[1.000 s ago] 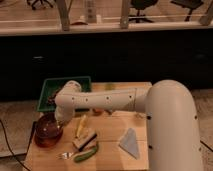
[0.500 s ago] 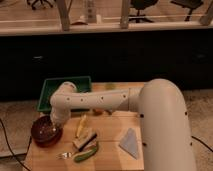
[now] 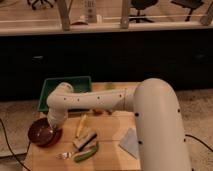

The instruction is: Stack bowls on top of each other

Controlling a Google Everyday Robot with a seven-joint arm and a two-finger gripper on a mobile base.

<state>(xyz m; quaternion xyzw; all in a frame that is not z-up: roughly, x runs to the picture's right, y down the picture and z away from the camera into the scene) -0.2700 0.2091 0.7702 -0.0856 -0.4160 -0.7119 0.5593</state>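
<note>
Remote op, table scene: the robot's arm (image 3: 100, 100) reaches across to the bowl (image 3: 40, 134), a glossy reddish-brown round one. The gripper (image 3: 54, 125) sits at the bowl's right rim, tucked under the wrist; whether it's apart, together or clamped on sthg, I can't tell from here.

Progress, my read: I count only one bowl shape. A second may be nested in it or hidden by the wrist, so I can't confirm the stack is made. If it isn't, finding the other bowl and setting it on this one is still to do.

Room to move: the table's (image 3: 107, 161) left edge runs just past the bowl, so there's little margin on that side; a nudge left could tip it off, imo. Behind the bowl, the green tray (image 3: 50, 86). Right of the bowl lies clutter: a yellow item (image 3: 81, 125), a block-like item (image 3: 85, 140), a fork (image 3: 64, 155) and a green item (image 3: 86, 154). Farther right of the bowl, a grey cloth (image 3: 130, 142). The cleanest path away from the bowl looks to be straight up.
</note>
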